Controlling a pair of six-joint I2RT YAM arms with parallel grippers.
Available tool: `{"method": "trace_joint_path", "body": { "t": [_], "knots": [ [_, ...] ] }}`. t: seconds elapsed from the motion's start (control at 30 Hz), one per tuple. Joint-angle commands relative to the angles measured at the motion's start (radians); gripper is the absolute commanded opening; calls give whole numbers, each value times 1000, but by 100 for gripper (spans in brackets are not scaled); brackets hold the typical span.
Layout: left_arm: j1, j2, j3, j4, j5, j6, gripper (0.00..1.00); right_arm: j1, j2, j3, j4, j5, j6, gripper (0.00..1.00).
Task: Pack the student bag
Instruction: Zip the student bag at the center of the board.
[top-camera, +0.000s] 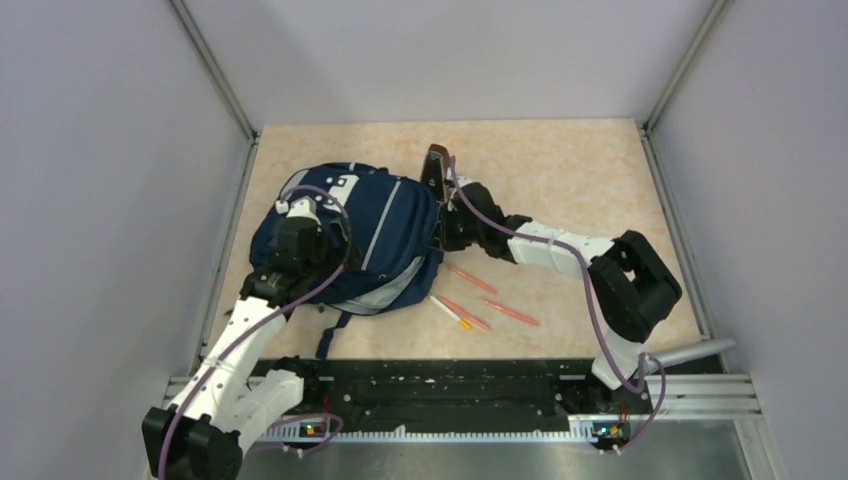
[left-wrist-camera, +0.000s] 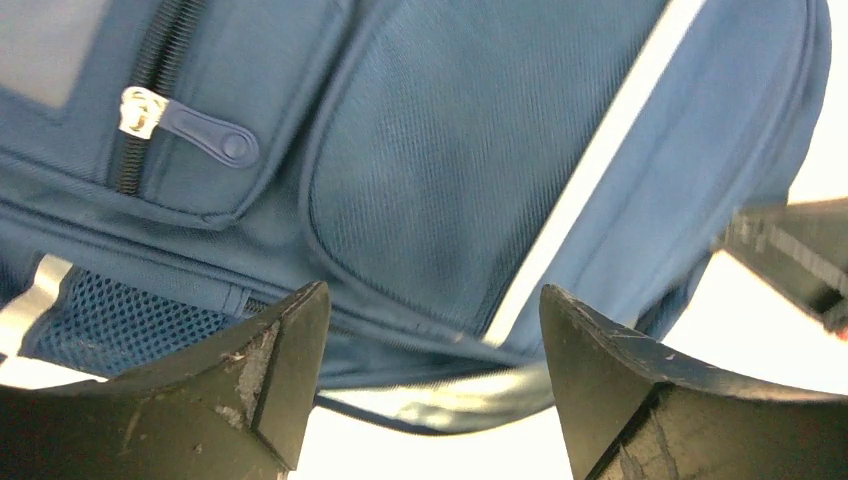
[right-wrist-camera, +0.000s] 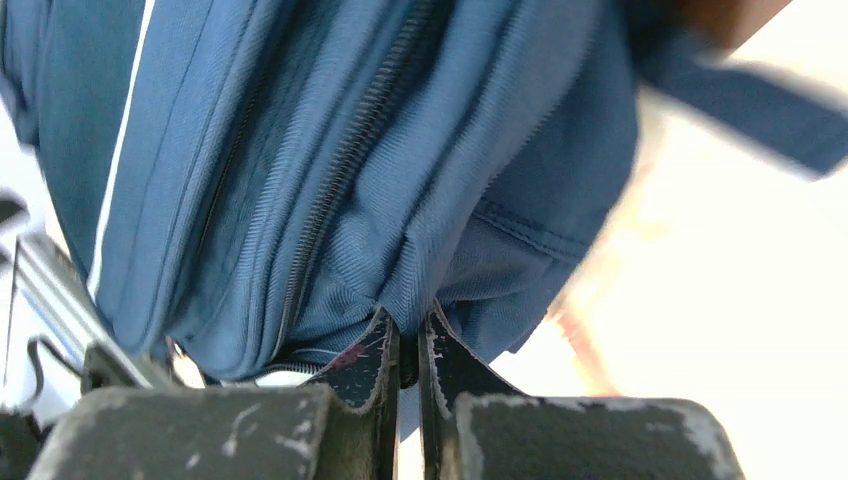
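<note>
Packing looks far from done. The bag (top-camera: 385, 225) lies flat on the left half of the worktop (top-camera: 580, 180), and loose items lie outside it. No item is visibly going in, and no open mouth shows in any view. The zip (right-wrist-camera: 340, 170) in the right wrist view looks closed along the stretch in sight. I cannot tell whether anything is already inside.

The right gripper (right-wrist-camera: 408, 335) sits at the bag's right edge with its fingers pressed together. It seems to be nipping a fold of the blue fabric just below that zip. The left gripper (left-wrist-camera: 432, 300) hangs over the front pocket with its fingers spread and nothing between them. A zip puller (left-wrist-camera: 190, 125) shows farther up that view.

My guess is that the bag has yet to be opened and the loose things put in.

Count:
- one bag
- three orange pens (top-camera: 510, 314), near the bag's right side
- one white pen (top-camera: 447, 310), just beside them
- one brown object (top-camera: 435, 170) at the bag's far right corner, too unclear to name
- two arms
</note>
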Motion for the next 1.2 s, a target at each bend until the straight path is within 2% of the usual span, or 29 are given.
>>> {"method": "trace_joint_path", "body": {
  "t": [0.0,0.13,0.3,0.4,0.5,0.57,0.67,0.83,1.07,1.17],
  "knots": [
    [4,26,-15,65,207,33,79,-110,74,162,119,11,-37,0],
    [-8,49,-69,123,299,-16,70,-146,172,265,94,-3,-63,0],
    [-83,33,-124,105,223,-85,64,-164,218,316,102,-22,-60,0],
    [-185,17,-154,70,95,-163,62,-164,223,332,108,-26,-56,0],
    [-305,34,-180,34,-92,-269,61,-164,223,332,121,-35,-47,0],
    [-341,49,-204,36,-158,-343,60,-165,221,330,129,-47,-41,0],
    [-346,28,-260,57,-227,-423,62,-166,215,327,137,-62,-34,0],
    [-346,-98,-351,60,-361,-533,65,-166,211,318,141,-64,-35,0],
    [-343,-158,-435,59,-482,-566,65,-169,214,310,151,-74,-26,0],
    [-329,-165,-462,116,-499,-531,61,-170,214,303,157,-77,-21,0]
  ]
}}
